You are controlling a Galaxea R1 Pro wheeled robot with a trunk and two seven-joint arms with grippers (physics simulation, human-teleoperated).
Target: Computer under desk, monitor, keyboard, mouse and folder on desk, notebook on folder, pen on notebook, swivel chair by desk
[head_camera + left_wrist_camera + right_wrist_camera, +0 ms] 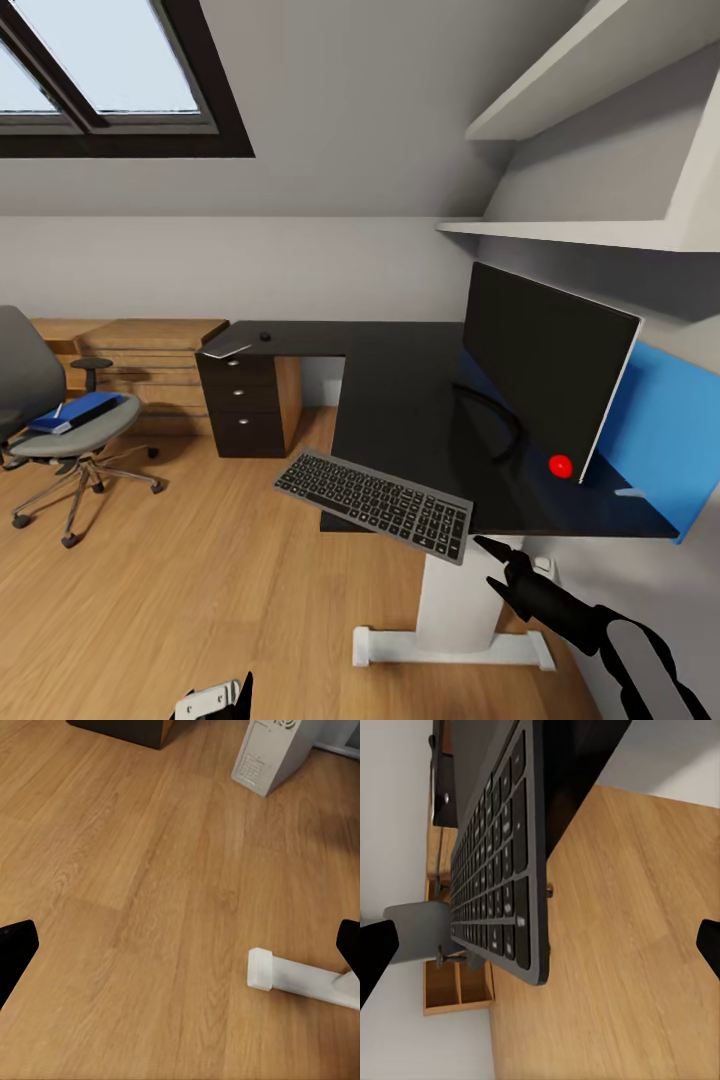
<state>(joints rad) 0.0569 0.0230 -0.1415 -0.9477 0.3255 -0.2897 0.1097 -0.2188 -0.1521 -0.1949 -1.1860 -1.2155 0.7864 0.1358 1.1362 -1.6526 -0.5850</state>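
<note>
The black keyboard (375,503) lies tilted on the front edge of the black desk (400,400), partly overhanging it. My right gripper (492,567) is open just past the keyboard's right end, apart from it; in the right wrist view the keyboard (499,862) stretches away between my spread fingers. The monitor (545,365) stands on the desk at the right. A small dark mouse (265,336) sits at the desk's far left. A blue folder stack (78,411) with a pen on top rests on the swivel chair (70,440). My left gripper (180,952) is open above the floor. The white computer (270,754) stands on the floor.
The desk's white leg (455,600) and foot (300,979) stand close in front of me. A dark drawer unit (245,400) sits under the desk's left end, with a wooden dresser (150,370) behind the chair. Wall shelves (600,230) hang above the monitor.
</note>
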